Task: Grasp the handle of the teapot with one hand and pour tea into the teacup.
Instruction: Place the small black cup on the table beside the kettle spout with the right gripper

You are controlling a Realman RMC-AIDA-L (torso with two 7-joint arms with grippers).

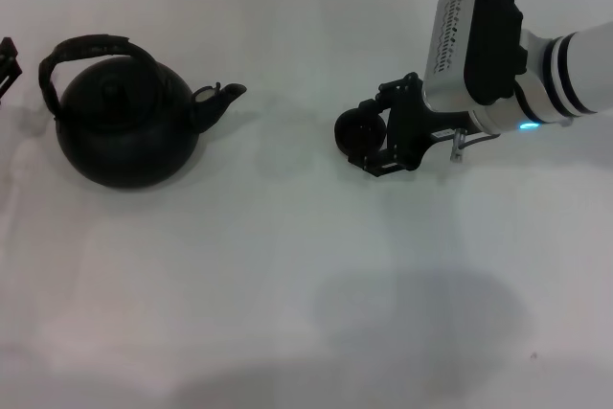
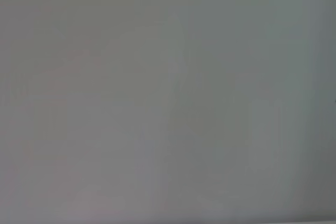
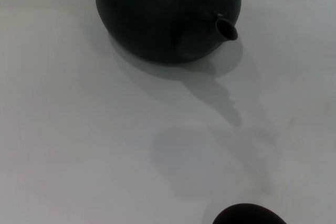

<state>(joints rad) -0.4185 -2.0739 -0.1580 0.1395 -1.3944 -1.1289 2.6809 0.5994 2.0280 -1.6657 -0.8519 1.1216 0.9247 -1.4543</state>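
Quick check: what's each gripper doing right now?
Left gripper: at the table's left edge, mostly out of view; cannot be told.
Right gripper: holding the teacup.

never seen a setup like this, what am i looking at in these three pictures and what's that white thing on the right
It's a two-armed robot at a white table. The wide picture is from a camera on its head; the other two are from cameras on its wrists. The white thing is its right arm, whose black right gripper is holding a small dark teacup. A black teapot with an arched handle stands apart, untouched. The left gripper barely shows at the edge; its wrist camera sees only blank grey.
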